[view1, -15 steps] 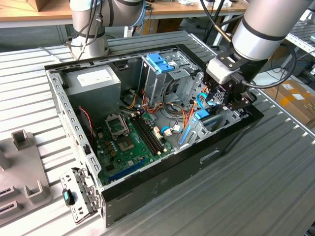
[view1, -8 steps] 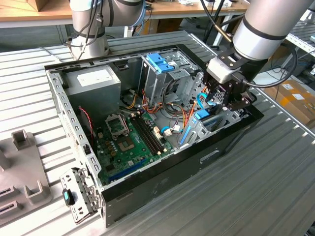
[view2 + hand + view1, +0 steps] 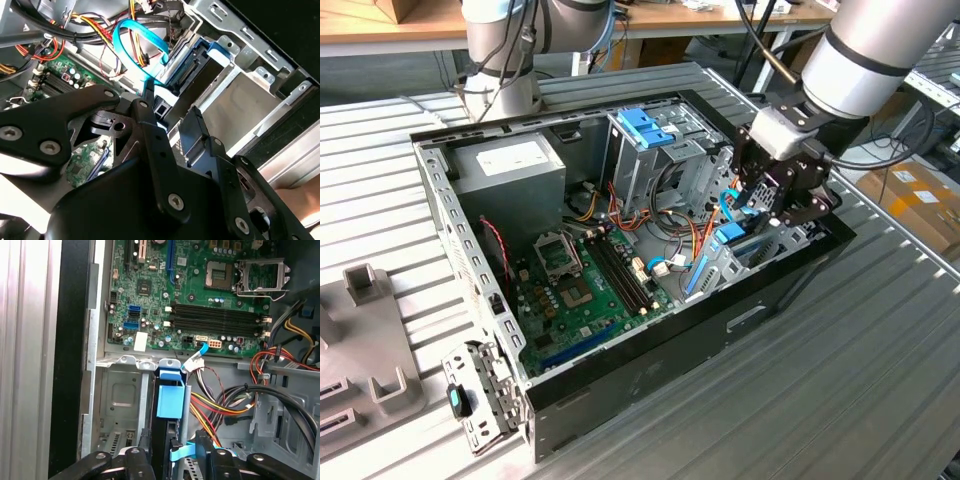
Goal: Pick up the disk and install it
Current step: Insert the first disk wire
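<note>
The disk [image 3: 170, 401] must slide edge-on into the drive bay [image 3: 120, 400] of the computer case [image 3: 650, 375]; the claw [image 3: 171, 446] is part open — holding nothing, over the bay beside the motherboard [image 3: 200, 295].

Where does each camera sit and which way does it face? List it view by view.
Exterior view: off the arm, looking down into the open case; arm and gripper show.
First wrist view: on the wrist, looking past the gripper at disk and motherboard.
Second wrist view: on the wrist, looking past the gripper at disk and bay.
Shared: both wrist views show gripper, disk, motherboard.
</note>
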Controlling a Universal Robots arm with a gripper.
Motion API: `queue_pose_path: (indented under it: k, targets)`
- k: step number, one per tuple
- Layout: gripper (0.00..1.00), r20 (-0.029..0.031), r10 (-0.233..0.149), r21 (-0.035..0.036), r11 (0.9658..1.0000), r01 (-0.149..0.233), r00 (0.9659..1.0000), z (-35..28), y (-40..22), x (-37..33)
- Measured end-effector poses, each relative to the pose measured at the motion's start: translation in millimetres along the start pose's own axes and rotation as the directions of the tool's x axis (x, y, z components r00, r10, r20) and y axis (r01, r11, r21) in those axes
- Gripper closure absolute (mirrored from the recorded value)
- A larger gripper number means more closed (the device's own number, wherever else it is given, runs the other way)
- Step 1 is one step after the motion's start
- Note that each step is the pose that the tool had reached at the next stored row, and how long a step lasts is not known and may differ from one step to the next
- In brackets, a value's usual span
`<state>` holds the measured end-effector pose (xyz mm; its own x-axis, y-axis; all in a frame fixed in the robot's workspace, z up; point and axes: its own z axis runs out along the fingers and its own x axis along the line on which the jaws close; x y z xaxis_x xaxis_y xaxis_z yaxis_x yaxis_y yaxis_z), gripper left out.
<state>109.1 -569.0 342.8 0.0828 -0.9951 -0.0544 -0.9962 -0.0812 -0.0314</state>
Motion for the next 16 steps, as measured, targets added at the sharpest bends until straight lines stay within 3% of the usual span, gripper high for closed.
queue_pose_path:
  k: [1, 2, 3, 4, 8, 11, 16]
  targets:
    - [0.52, -0.0009, 0.000, -0.0086, 1.0000, 0.000, 1.0000, -2.9, -0.1, -0.2]
    - [0.52, -0.0033, 0.001, -0.0215, 0.9998, -0.001, 1.0000, -7.5, -0.3, -0.5]
    - [0.52, -0.0092, 0.001, -0.0313, 0.9995, -0.002, 1.0000, -7.9, -0.3, -0.5]
    - [0.52, -0.0119, 0.002, -0.0336, 0.9994, -0.002, 0.9999, -8.1, -0.2, -0.4]
    - [0.52, -0.0120, 0.001, -0.0339, 0.9994, -0.002, 0.9999, -8.1, -1.1, -0.5]
    - [0.52, -0.0120, 0.001, -0.0338, 0.9994, -0.002, 0.9999, -7.8, -11.0, 0.4]
    - [0.52, -0.0120, 0.001, -0.0338, 0.9994, -0.002, 0.9999, -7.5, -21.4, 1.2]
